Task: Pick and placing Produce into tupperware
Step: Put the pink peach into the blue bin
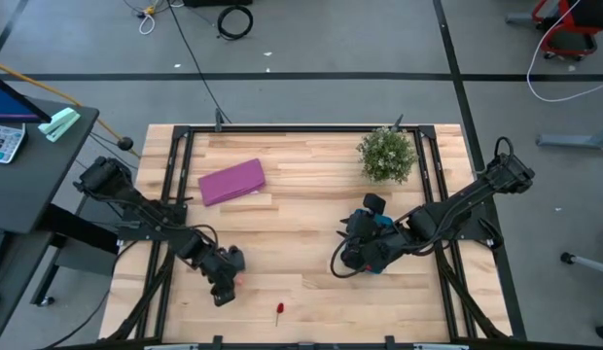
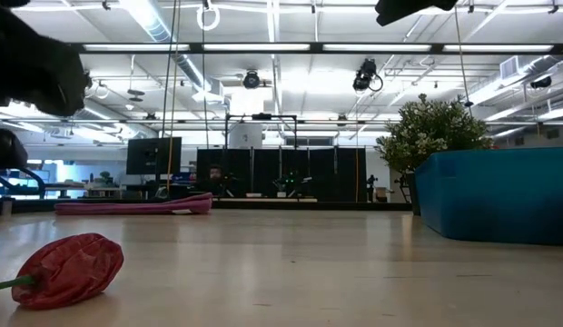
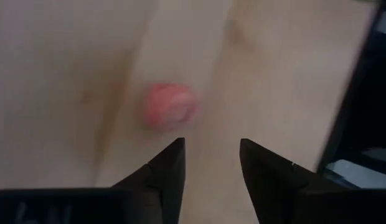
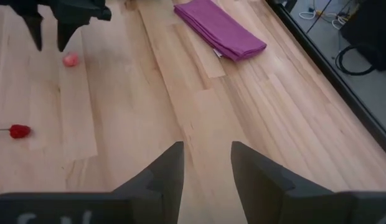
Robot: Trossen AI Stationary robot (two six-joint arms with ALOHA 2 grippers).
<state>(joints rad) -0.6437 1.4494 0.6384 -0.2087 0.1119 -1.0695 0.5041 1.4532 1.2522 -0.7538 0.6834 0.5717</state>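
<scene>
The left claw [image 3: 210, 163], fingers spread and empty, hovers just short of the small round pink toy fruit [image 3: 170, 106] on the bench, far nearer than the right arm.

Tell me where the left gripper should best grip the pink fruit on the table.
Probably across its round middle, from straight above. The pink fruit is small, roundish and lies free on the table, with no stem showing. The left gripper hangs just beside it, fingers open and empty, so it must shift over the fruit before lowering.
</scene>
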